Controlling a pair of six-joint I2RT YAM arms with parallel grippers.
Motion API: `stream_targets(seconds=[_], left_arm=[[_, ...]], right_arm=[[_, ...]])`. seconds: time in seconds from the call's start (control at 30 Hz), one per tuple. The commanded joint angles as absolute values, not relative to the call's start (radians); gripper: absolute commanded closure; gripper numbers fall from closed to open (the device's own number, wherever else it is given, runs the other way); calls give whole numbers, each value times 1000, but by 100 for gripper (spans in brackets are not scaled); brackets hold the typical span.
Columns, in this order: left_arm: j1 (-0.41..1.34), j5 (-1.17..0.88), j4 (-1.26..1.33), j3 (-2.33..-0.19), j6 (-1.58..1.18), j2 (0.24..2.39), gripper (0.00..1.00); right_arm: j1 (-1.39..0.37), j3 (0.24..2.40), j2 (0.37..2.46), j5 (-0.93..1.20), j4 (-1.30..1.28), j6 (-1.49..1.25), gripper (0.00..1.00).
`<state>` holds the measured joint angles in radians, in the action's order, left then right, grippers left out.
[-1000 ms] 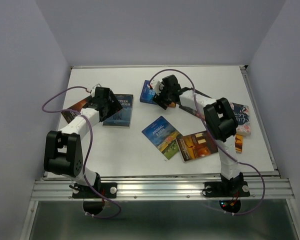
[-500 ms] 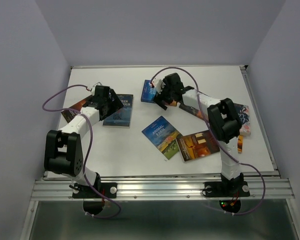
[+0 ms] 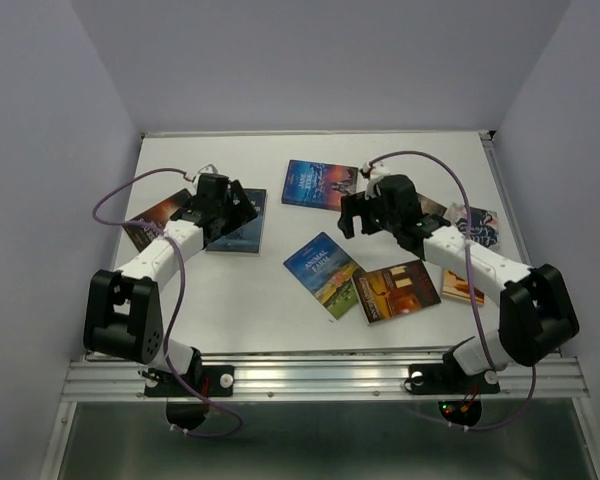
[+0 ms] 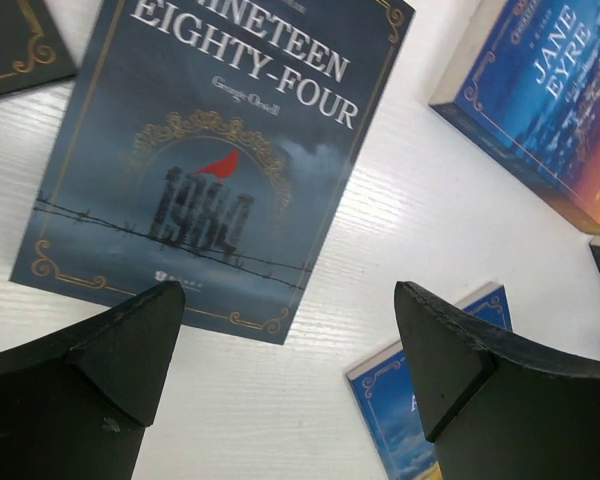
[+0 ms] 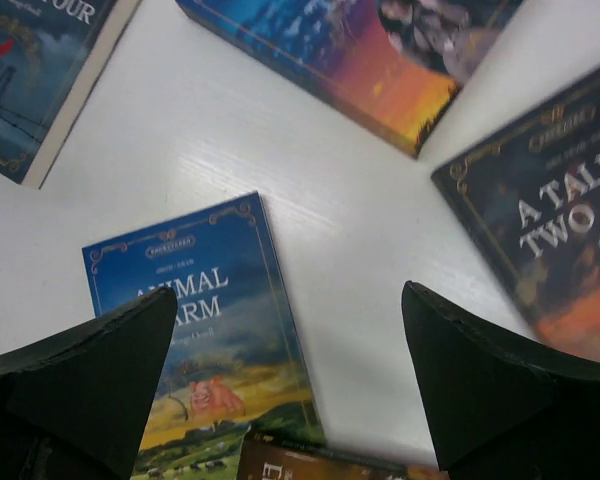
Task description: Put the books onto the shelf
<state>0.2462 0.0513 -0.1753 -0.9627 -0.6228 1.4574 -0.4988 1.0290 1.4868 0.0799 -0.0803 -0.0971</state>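
Easy to fumble: thin, flat on the white table (image 3: 270,320), hard to pinch, likely to slide or bend. No shelf in sight. Nearest, orange-brown paperback (image 3: 397,290) touching blue-green "Animal Farm" paperback (image 3: 323,272). Further back, left claw (image 4: 290,330) wide apart, empty, above dark blue "Nineteen Eighty-Four" paperback (image 4: 220,150); right claw (image 5: 290,310) wide apart, empty too. Farthest, blue "Jane Eyre" paperback (image 3: 320,184).

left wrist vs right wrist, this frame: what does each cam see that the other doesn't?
Only left wrist: the corner of a dark gold-trimmed book at top left, and the title on Jane Eyre.
Only right wrist: the A Tale of Two Cities cover with its title, and the edge of a brown book at the bottom.
Both: Nineteen Eighty-Four, Jane Eyre and Animal Farm, all lying flat on the white table.
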Motion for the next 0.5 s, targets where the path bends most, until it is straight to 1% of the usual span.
stream_targets(seconds=[0.0,0.07,0.1,0.17,0.23,0.27,0.3,0.47], left_arm=[[322,43,-147,-982,-589,1443,1],[351,35,-143,-1009,-580,1472,1],[363,26,-140,-1018,-569,1483,1],[391,14,-132,-1049,-561,1520,1],[408,-38,-117,-1081,-546,1554,1],[414,-52,-109,-1081,-542,1554,1],[423,-86,-91,-1115,-531,1583,1],[489,-169,-83,-1285,-450,1716,1]], right_arm=[[-505,899,1376,-101,-78,-361,0],[-495,875,1348,-161,-110,-394,0],[-495,867,1326,-248,-158,-466,0],[-448,861,1307,-322,-224,-568,0],[-376,839,1283,-327,-247,-621,0],[-376,839,1275,-319,-252,-636,0],[-330,822,1272,-292,-253,-649,0],[-227,827,1292,-267,-252,-627,0]])
